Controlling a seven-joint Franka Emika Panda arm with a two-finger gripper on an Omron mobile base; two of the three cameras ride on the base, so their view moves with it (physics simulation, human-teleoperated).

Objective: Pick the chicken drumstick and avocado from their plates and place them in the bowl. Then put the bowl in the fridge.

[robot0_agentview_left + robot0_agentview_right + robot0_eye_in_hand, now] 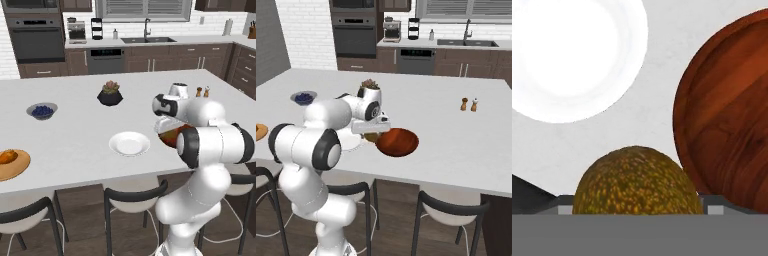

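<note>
Gripping the avocado (637,180) between wide-set jaws, the gripper (372,131) hangs over bare counter (75,135) between the empty white plate (572,55) and the bowl (727,115), bowl just beside it to the hand-view right; count: one avocado, one drumstick (7,156) on tan plate (15,169), two plates, two bowls.

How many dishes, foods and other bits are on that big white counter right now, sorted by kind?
Plates: 2, white plate, wooden plate
Bowls: 2, brown bowl, berry bowl
Foods: 2, drumstick, avocado in the gripper
Shakers: 2
Potted plant: 1
Total: 9
</note>
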